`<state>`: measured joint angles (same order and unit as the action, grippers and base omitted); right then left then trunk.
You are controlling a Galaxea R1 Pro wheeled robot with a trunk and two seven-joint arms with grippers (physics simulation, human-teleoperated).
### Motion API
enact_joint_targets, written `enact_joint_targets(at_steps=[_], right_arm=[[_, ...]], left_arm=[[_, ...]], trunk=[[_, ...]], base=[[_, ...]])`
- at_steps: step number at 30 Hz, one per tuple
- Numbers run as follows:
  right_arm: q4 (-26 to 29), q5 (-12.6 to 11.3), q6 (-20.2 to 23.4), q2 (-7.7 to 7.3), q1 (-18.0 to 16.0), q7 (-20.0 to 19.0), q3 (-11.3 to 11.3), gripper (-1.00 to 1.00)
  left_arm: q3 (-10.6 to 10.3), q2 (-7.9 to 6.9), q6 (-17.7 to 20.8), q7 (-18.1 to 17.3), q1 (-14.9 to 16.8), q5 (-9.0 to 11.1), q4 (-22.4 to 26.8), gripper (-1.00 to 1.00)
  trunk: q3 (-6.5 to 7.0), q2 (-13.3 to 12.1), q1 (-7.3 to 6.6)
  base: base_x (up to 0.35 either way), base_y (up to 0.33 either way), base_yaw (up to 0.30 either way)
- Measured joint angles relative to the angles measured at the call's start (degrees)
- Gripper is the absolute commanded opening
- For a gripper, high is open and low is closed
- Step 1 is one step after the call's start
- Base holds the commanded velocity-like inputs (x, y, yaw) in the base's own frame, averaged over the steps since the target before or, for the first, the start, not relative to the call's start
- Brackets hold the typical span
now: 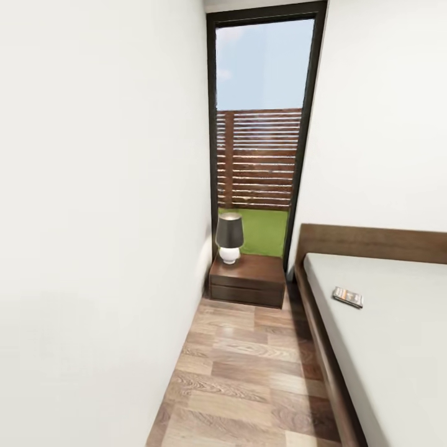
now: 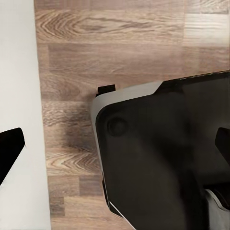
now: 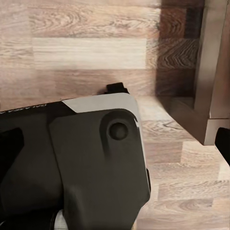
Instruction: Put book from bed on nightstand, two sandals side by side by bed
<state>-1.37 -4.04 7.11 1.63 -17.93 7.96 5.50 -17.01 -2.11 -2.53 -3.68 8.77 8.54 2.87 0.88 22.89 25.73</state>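
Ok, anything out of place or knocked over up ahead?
Only the book, lying loose on the bed near its headboard end, slightly askew to the mattress edge. The lamp stands upright on the nightstand; nothing looks spilled or damaged.

At lower right we see the book [image 1: 347, 297] lying flat on the bed [image 1: 397, 347], the nightstand [image 1: 248, 280] mid-frame.
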Motion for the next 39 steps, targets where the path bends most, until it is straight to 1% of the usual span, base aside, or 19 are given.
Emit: enact_joint_targets(at_steps=[11, 14, 18, 29, 34, 39], right_arm=[[-0.7, 0.0, -1.3, 0.56, 0.8, 0.0, 0.0, 1.00], [-0.8, 0.0, -1.5, 0.61, 1.2, 0.0, 0.0, 1.00], [-0.8, 0.0, -1.9, 0.68, 2.6, -0.1, 0.0, 1.00], [-0.8, 0.0, -2.1, 0.80, 3.6, -0.1, 0.0, 1.00], [-0.8, 0.0, -2.2, 0.85, 3.7, -0.1, 0.0, 1.00], [-0.8, 0.0, -2.2, 0.87, 3.7, -0.1, 0.0, 1.00]], left_arm=[[0.0, 0.03, 0.0, 0.0, 0.0, 0.0, 0.0, 1.00], [0.0, 0.06, 0.0, 0.0, 0.0, 0.0, 0.0, 1.00], [-0.1, 0.09, 0.0, 0.0, 0.0, 0.0, 0.0, 1.00], [-0.1, 0.11, 0.0, 0.0, 0.0, -0.1, 0.0, 1.00], [-0.1, 0.11, -0.1, 0.0, 0.0, -0.1, 0.1, 1.00], [-0.1, 0.11, -0.2, 0.0, 0.0, -0.1, 0.1, 1.00]], trunk=[[0.00, 0.0, 0.00], [0.00, 0.0, 0.00], [0.00, 0.0, 0.00], [0.00, 0.0, 0.00], [0.01, 0.0, 0.02], [0.00, 0.0, 0.03]], base=[[0.350, 0.000, 0.000], [0.350, 0.000, 0.000], [0.350, 0.000, 0.000], [0.343, 0.000, 0.000], [0.220, 0.000, -0.049], [0.103, 0.000, -0.190]])
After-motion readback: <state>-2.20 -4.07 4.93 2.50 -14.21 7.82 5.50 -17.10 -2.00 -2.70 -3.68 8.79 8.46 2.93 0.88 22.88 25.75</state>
